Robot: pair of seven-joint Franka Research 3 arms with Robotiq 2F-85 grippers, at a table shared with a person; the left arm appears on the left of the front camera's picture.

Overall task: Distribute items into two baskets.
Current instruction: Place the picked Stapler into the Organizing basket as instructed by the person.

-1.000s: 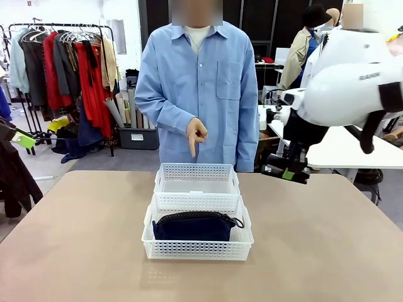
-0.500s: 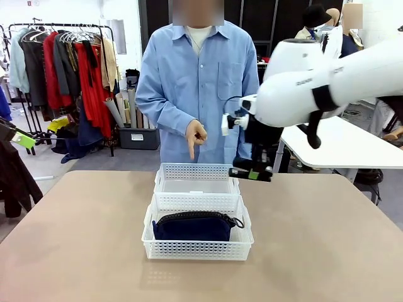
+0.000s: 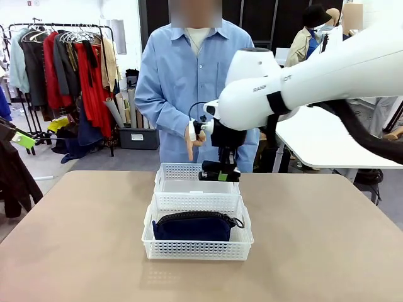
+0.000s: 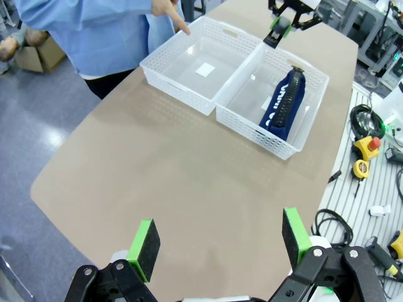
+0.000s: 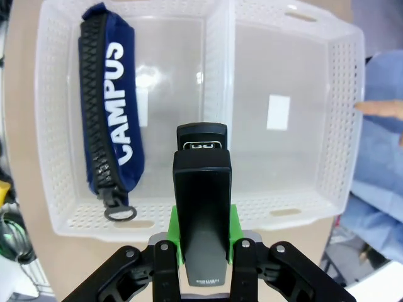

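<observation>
right pincer (image 3: 220,172), clamped on the black stapler (image 5: 203,217), has swung in over the empty far basket (image 3: 196,182); pouch (image 5: 111,123) reads "campus"; left pincer (image 4: 218,238) gapes empty.

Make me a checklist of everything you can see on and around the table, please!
Surface: tan table, bare around the baskets.
Job's things: navy zippered pouch lies in the near basket; far basket holds no item; black stapler is held above the baskets.
Clutter: nothing seen on the table.
Grippers: right gripper shut on the stapler; left gripper open, holding nothing.
Cables: black cables lie beside the table edge.
Surroundings: a person's hand points down at the far basket; clothes rack behind.
</observation>
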